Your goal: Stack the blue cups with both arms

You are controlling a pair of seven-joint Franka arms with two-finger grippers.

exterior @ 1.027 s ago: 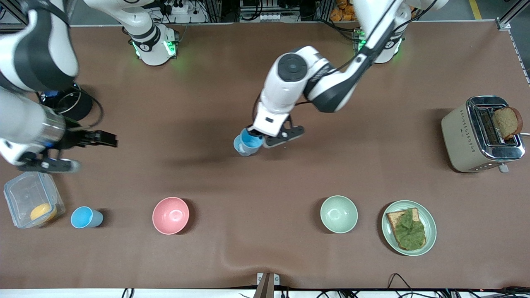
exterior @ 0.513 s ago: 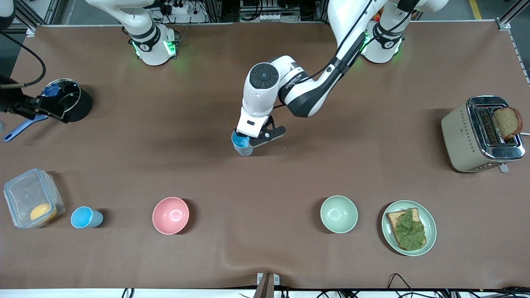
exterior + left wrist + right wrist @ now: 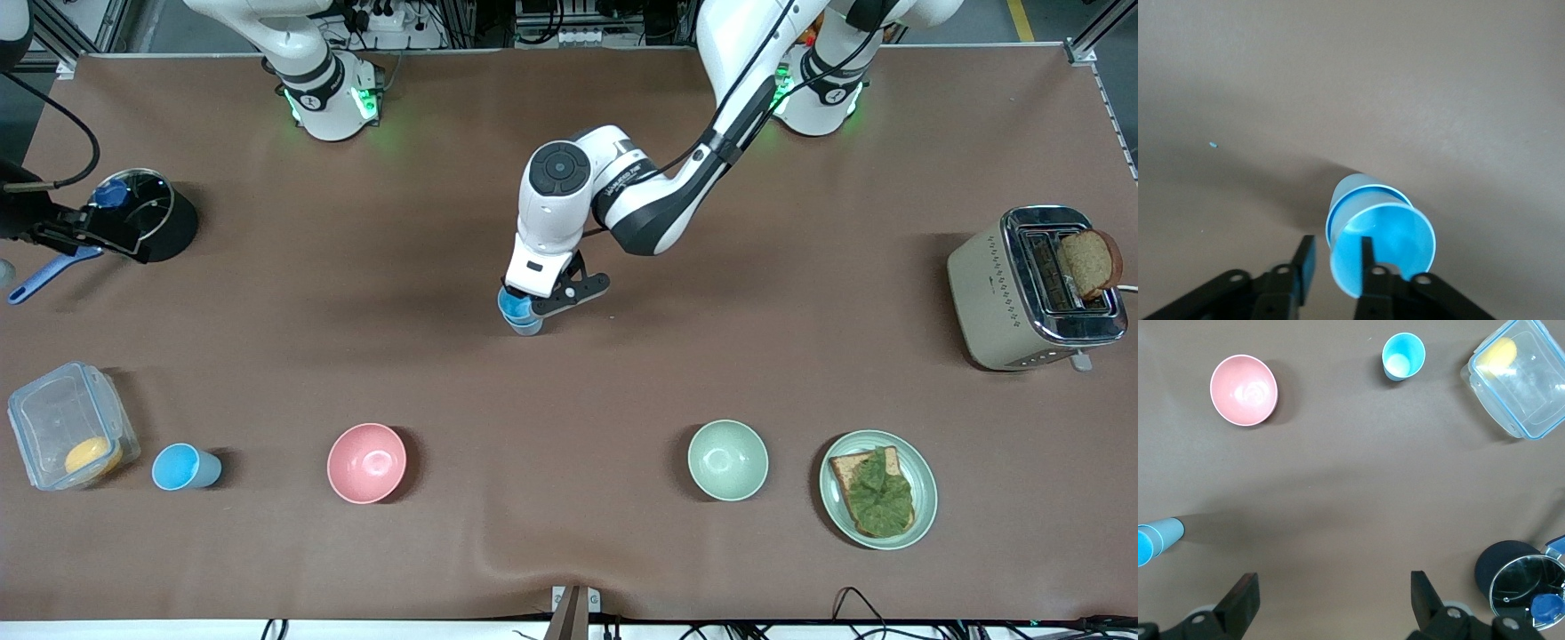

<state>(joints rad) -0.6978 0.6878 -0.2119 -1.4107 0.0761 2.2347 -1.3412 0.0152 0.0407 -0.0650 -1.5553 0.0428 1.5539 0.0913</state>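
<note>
A brighter sky blue cup (image 3: 514,303) sits nested in a pale blue cup (image 3: 526,325) at the middle of the table. In the left wrist view the sky blue cup (image 3: 1388,243) rises out of the pale one (image 3: 1350,188). My left gripper (image 3: 544,302) is open around the nested cup's rim (image 3: 1335,261): one finger is inside the cup, the other outside with a gap to the wall. Another sky blue cup (image 3: 181,467) stands nearer the front camera at the right arm's end (image 3: 1403,357). My right gripper (image 3: 100,235) is open and empty (image 3: 1333,600), over the table beside the black pot.
A pink bowl (image 3: 366,462), a pale green bowl (image 3: 727,460) and a plate with a sandwich (image 3: 836,516) stand along the near side. A clear lidded box (image 3: 53,418) is beside the lone cup. A black pot (image 3: 173,222) and a toaster (image 3: 987,293) stand at the table's ends.
My left gripper has lowered the sky blue cup into the pale blue cup. My right arm has swung away from the near side toward the black pot, then held still.
</note>
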